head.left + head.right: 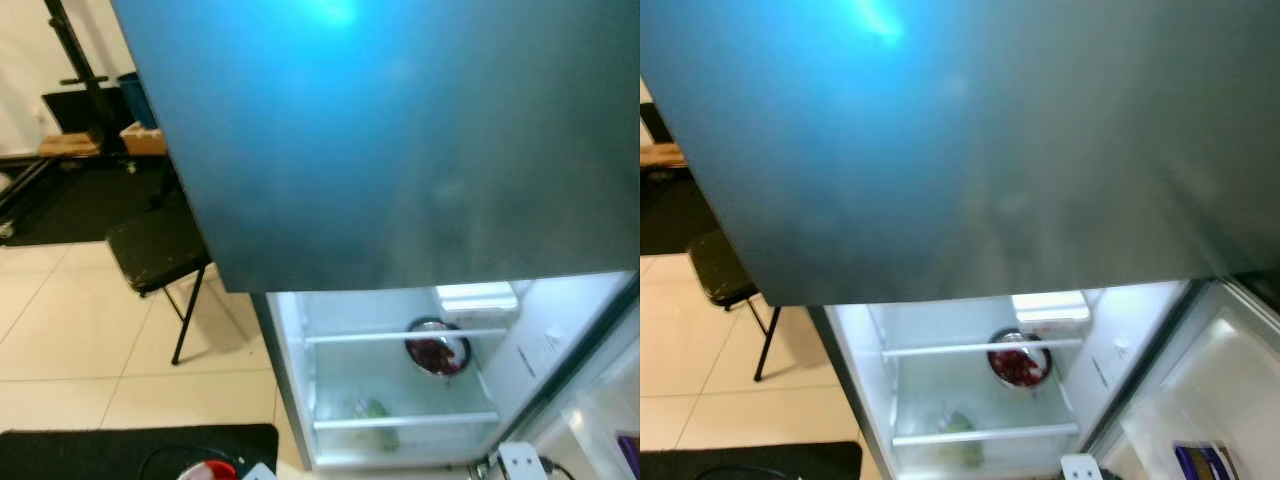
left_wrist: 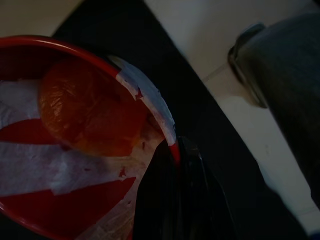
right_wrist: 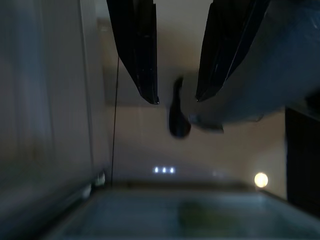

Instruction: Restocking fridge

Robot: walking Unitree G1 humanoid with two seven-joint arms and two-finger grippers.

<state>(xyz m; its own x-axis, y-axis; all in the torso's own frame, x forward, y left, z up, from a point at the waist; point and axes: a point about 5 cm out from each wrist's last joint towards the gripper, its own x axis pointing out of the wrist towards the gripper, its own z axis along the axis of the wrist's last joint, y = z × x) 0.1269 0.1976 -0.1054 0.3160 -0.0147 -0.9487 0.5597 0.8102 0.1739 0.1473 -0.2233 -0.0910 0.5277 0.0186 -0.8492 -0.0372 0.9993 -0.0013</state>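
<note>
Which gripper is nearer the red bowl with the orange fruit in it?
Left. The left gripper sits at the rim of the red bowl, right by the orange fruit. The right gripper hangs open with no bowl near it.

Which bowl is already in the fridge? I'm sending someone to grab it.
Look into the open fridge, below the big dark door. On the lower white shelf sits a shiny metal bowl holding something dark red. Below it lies something pale green.

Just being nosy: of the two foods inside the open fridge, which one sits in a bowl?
The dark red food, in a bowl on the lower shelf. The green item lies below, with no bowl visible.
</note>
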